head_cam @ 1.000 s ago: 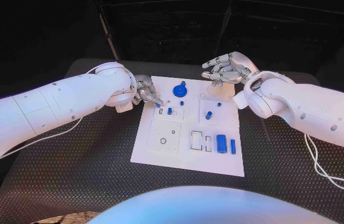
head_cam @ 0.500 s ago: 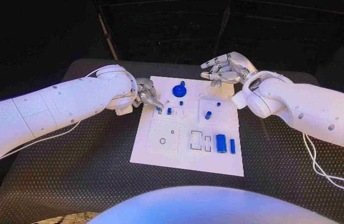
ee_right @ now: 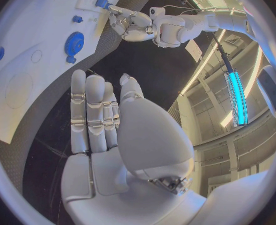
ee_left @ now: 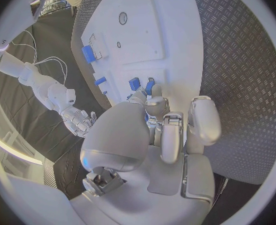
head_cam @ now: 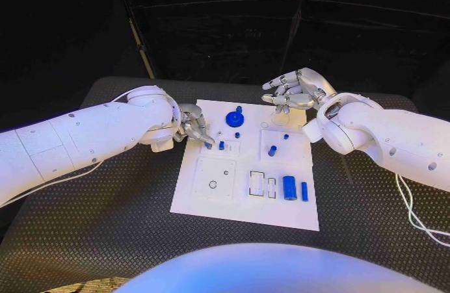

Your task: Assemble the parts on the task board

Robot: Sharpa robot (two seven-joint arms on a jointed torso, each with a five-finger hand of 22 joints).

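Note:
The white task board [head_cam: 218,199] lies mid-table. My left hand [head_cam: 192,125] is low at its far left edge, fingertips pinching a small blue part [head_cam: 207,138]; in the left wrist view the fingertips [ee_left: 152,103] close round that part [ee_left: 150,88]. A blue gear [head_cam: 235,118] with a peg [head_cam: 239,109] beside it sits just right of that hand. My right hand [head_cam: 295,90] hovers above the board's far right corner, fingers apart and holding nothing. The right wrist view shows this hand [ee_right: 103,115], the gear [ee_right: 74,42] and my left hand [ee_right: 132,24].
Small blue pegs [head_cam: 273,150] stand in the board's middle blocks. A blue cylinder [head_cam: 290,187] and a thin blue pin [head_cam: 304,191] lie near the right edge, beside open rectangular slots [head_cam: 257,183]. A round hole [head_cam: 214,184] lies in the left plate. Black ribbed matting [head_cam: 112,215] surrounds the board.
My left hand has shifted slightly at the board's left edge, still on the small blue part. The right hand has stayed where it was.

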